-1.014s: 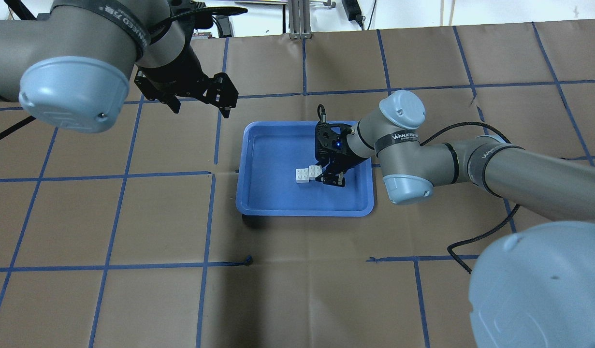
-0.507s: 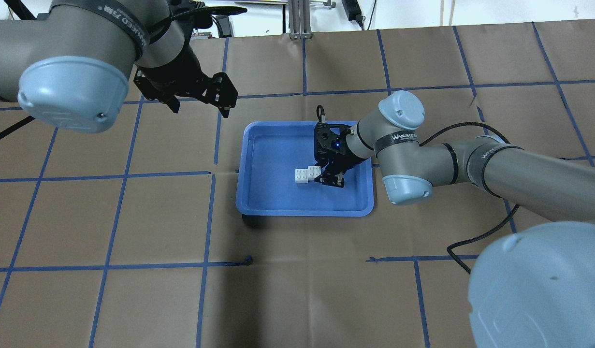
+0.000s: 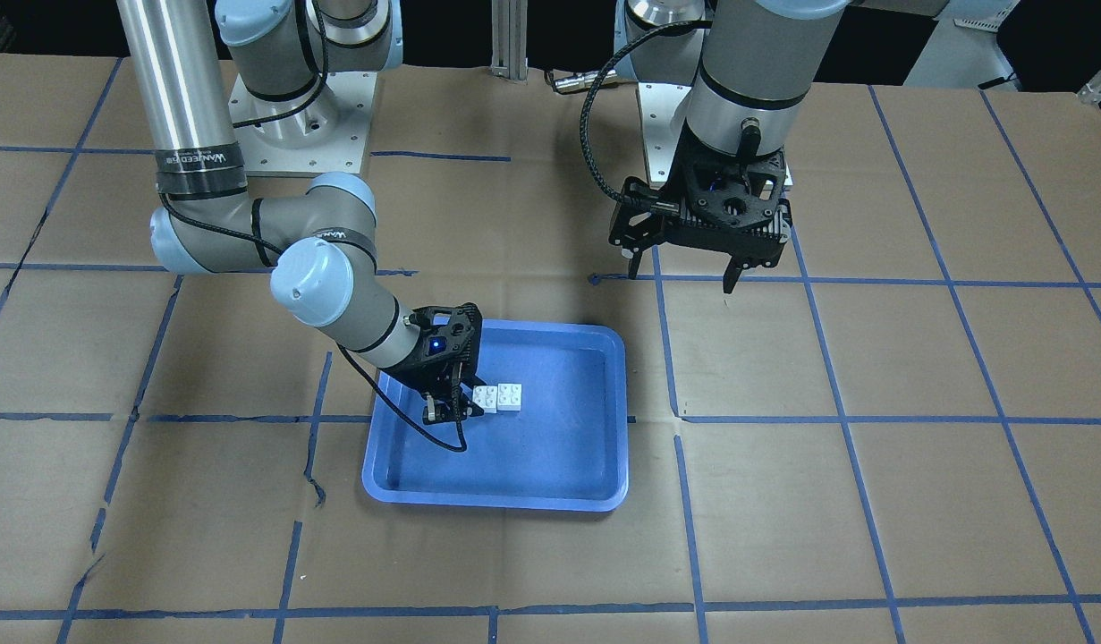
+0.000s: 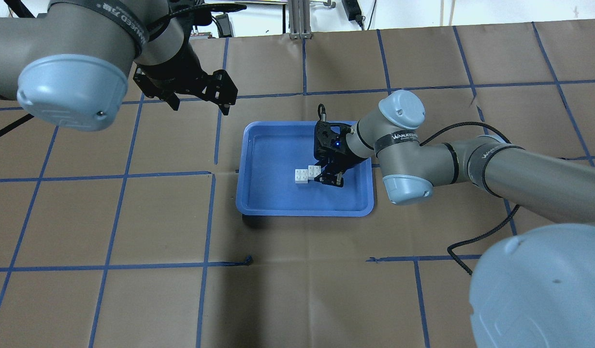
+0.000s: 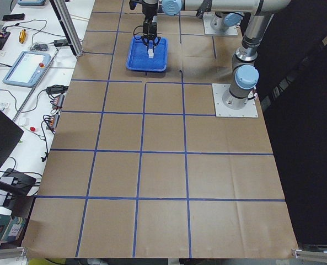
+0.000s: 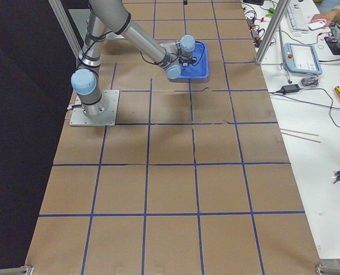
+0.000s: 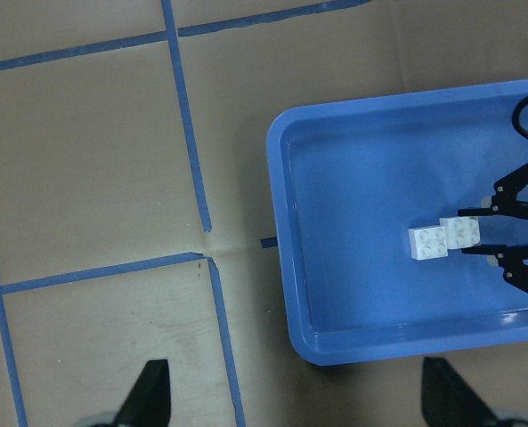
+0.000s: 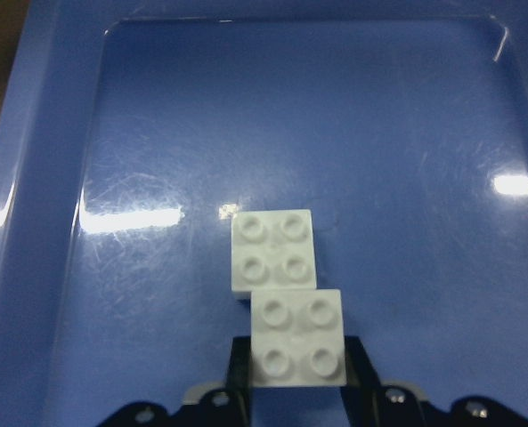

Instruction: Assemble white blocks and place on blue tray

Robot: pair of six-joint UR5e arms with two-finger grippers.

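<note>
The two white blocks (image 4: 307, 173) are joined with an offset and rest on the floor of the blue tray (image 4: 302, 211). They also show in the front view (image 3: 499, 398) and in the left wrist view (image 7: 443, 238). My right gripper (image 4: 327, 175) reaches low into the tray from the right. Its fingers (image 8: 360, 369) close on either side of the near block (image 8: 297, 338); the far block (image 8: 273, 251) sticks out ahead. My left gripper (image 4: 200, 107) is open and empty, high above the table behind and left of the tray.
The table is covered in brown paper with a blue tape grid (image 4: 208, 217). A black cable (image 4: 476, 237) hangs from my right arm to the right of the tray. Benches with electronics and a pendant (image 5: 25, 65) line the table's far side.
My left arm and gripper have stayed where they were. My right gripper and the blocks have not moved.
</note>
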